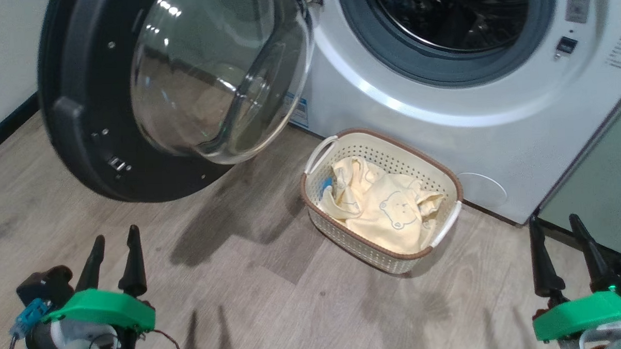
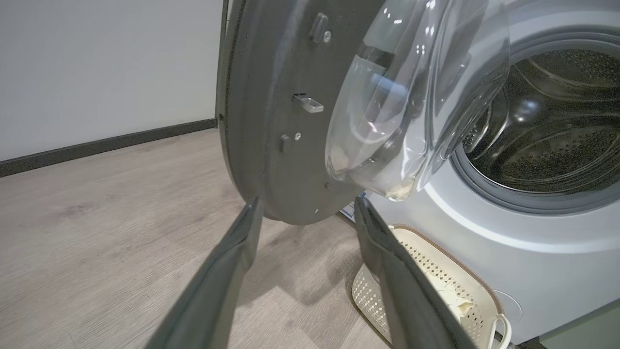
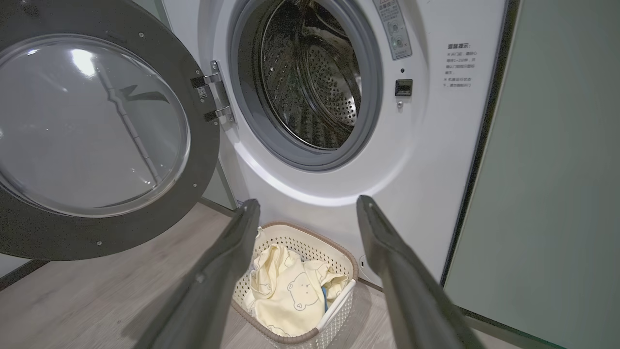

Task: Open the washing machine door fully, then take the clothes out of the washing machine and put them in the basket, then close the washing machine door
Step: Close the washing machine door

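Observation:
The washing machine point(image 1: 443, 139) point(image 3: 426, 160) stands with its drum showing dark and bare of clothes. Its door point(image 1: 147, 97) point(image 2: 281, 111) point(image 3: 97, 131) hangs swung wide to the left. On the floor in front sits the cream basket point(image 1: 381, 198) point(image 3: 295, 286) point(image 2: 436, 276), holding the pale-yellow clothes point(image 1: 384, 205) point(image 3: 286, 291) with the bear drawing. My left gripper point(image 1: 114, 243) point(image 2: 307, 206) is open at the lower left, short of the door's bottom rim. My right gripper point(image 1: 555, 223) point(image 3: 307, 206) is open at the lower right, back from the basket.
A sage-green cabinet point(image 1: 600, 185) point(image 3: 557, 169) stands right of the machine. A pale wall with a dark skirting board point(image 2: 106, 143) runs at the left. Wooden floor point(image 1: 252, 280) lies between the grippers and the basket.

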`<state>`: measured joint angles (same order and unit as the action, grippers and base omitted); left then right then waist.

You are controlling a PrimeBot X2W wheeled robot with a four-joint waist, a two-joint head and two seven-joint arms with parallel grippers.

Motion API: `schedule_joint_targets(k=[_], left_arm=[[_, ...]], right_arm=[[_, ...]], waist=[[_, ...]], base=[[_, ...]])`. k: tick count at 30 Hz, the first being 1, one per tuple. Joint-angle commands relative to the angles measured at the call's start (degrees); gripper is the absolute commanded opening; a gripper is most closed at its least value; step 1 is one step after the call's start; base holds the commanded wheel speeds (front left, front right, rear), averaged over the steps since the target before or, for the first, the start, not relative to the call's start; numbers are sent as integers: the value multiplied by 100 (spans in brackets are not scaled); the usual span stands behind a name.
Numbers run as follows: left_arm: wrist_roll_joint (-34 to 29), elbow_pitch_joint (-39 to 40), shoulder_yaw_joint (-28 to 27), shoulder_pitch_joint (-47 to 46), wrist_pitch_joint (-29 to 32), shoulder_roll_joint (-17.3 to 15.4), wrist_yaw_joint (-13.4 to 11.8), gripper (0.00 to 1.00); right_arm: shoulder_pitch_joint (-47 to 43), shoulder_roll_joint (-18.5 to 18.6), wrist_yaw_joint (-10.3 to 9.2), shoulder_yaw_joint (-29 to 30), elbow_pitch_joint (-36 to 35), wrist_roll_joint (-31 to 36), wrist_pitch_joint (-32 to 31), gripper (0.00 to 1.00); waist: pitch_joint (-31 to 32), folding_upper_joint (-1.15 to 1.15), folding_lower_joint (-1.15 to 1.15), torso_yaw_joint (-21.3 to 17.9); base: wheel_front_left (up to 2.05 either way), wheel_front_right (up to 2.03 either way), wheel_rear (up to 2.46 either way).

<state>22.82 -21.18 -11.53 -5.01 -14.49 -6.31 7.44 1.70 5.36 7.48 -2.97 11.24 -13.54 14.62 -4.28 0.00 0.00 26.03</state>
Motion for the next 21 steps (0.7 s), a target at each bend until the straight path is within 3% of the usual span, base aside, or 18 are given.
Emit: schedule_joint_targets(k=[1,9,10,11,17,21], left_arm=[[38,186,-227,-231,-51,-101,4,100],[112,244,-387,-168,-51,-16,4,100],[141,252,-391,-142,-51,-11,4,55],[195,265,-411,-122,-51,-7,4,0],[892,226,-688,-111,-51,-119,4,0],[1769,96,-759,-316,-51,-363,4,0]], right_arm=[[261,137,1,-106,-183,25,38,100],[229,124,1,-115,-172,27,38,100],[225,122,1,-122,-168,23,38,100],[222,120,1,-130,-166,18,38,100],[213,112,1,-191,-146,2,38,100],[199,114,1,-202,-146,6,38,100]], waist=[[2,0,0,62],[54,0,0,195],[64,0,0,195],[73,0,0,192],[117,0,0,92],[127,0,0,-3]], base=[[0,0,0],[0,0,0],[0,0,0],[0,0,0],[0,0,0],[0,0,0]])
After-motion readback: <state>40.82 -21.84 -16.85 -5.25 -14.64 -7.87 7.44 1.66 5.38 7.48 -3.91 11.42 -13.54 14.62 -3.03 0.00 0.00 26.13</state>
